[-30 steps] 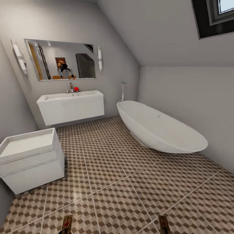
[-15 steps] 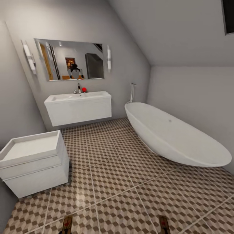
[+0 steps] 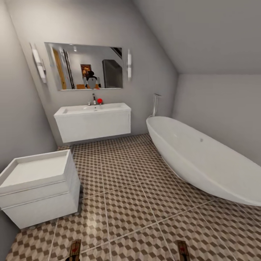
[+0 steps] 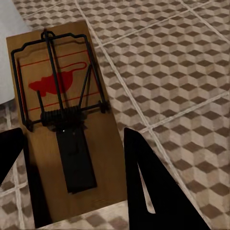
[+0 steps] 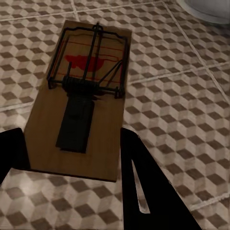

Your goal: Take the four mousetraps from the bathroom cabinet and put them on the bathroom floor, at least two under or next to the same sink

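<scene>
Wrist views: left gripper point(image 4: 72, 158) clamps one mousetrap point(image 4: 60, 120); right gripper point(image 5: 72, 158) clamps another mousetrap point(image 5: 81, 100), both above bathroom floor point(image 3: 137, 203).

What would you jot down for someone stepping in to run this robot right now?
Left gripper: shut on a mousetrap, carried above the tiles.
Right gripper: shut on a second mousetrap, likewise.
The sink is ahead on the far wall, with the bathroom floor open in front of it, the bathtub to the right and the white cabinet near left.
Done: two traps fetched.
Left: set these two under or beside the sink; I see no other traps here.
</scene>
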Motion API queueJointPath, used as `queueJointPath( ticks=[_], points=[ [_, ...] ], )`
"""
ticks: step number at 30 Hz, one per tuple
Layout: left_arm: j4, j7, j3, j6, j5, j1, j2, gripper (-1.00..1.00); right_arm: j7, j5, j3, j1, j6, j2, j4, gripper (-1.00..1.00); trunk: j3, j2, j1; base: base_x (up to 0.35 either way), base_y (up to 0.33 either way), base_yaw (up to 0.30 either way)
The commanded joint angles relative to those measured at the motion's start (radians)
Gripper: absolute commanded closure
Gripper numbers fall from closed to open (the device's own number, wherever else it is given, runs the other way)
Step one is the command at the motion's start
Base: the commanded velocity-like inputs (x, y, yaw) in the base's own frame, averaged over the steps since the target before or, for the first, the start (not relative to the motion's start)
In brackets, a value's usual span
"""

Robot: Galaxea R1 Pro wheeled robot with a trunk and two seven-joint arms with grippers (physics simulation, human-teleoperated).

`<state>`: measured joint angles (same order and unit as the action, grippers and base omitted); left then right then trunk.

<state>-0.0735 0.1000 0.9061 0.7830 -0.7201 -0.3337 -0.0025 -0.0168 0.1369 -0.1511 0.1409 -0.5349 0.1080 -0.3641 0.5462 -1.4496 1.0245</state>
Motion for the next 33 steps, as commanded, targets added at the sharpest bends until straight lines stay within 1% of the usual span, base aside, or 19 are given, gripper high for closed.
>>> queueJointPath(
  ticks=[1,7,16,33],
  points=[
    [-0.002,0.013,0.005,0.002,0.01,-0.001,-0.001,1.0,0.0,0.013,-0.009,0.001,-0.004,0.001,0.001,1.0,0.001,0.0,0.001,0.329,0.0,0.004],
    [-0.002,0.013,0.005,0.002,0.01,-0.001,-0.002,1.0,0.0,0.013,-0.009,0.001,-0.004,0.001,0.001,1.0,0.001,0.0,0.001,0.329,0.0,0.017],
    [-0.002,0.013,0.005,0.002,0.01,-0.001,-0.002,1.0,0.0,0.013,-0.009,0.001,-0.004,0.001,0.001,1.0,0.001,0.0,0.001,0.329,-0.013,0.201],
    [-0.002,0.013,0.005,0.002,0.01,-0.001,-0.002,1.0,0.0,0.013,-0.009,0.001,-0.004,0.001,0.001,1.0,0.001,0.0,0.001,0.329,-0.089,0.007]
  ],
)
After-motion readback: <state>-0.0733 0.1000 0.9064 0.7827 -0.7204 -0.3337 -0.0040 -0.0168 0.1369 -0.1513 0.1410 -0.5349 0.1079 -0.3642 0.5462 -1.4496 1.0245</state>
